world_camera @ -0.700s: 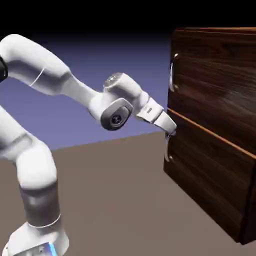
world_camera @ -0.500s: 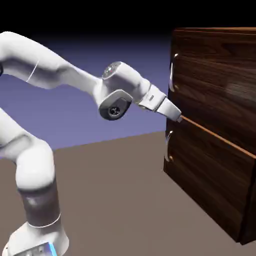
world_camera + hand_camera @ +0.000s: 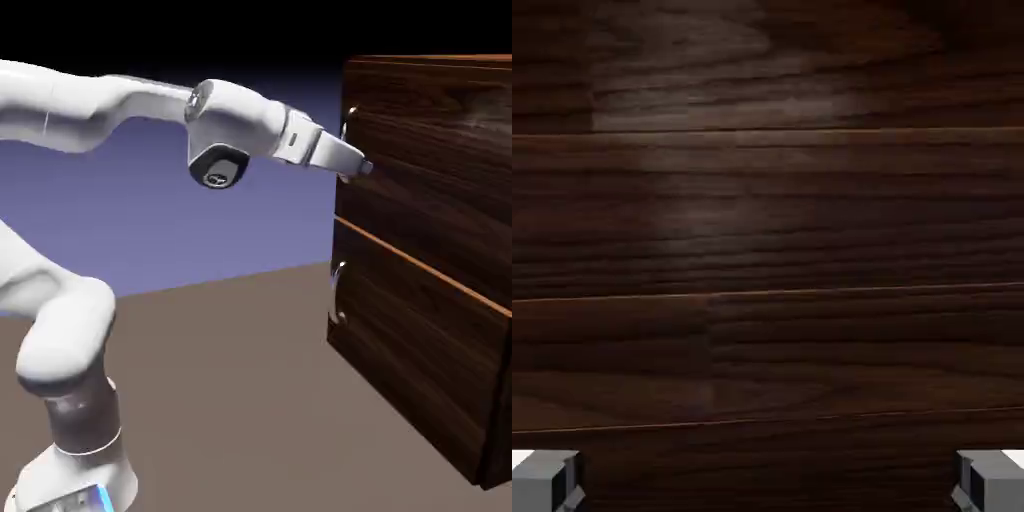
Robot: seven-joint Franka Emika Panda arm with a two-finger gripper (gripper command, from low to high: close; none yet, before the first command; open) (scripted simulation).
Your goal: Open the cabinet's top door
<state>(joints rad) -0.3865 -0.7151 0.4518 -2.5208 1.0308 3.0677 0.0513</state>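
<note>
The 2 fingers stood spread wide apart, grasping nothing. Directly ahead of them the top door of the cabinet was shut, its silver handle just beside their tips.

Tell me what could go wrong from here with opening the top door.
The open claw is up against the top door, yet the hand view shows only wood between its fingertips, no handle. Closing now would likely grab nothing. The top handle sits beside the claw, partly hidden, so pushing forward might just press the panel or knock the handle.
</note>
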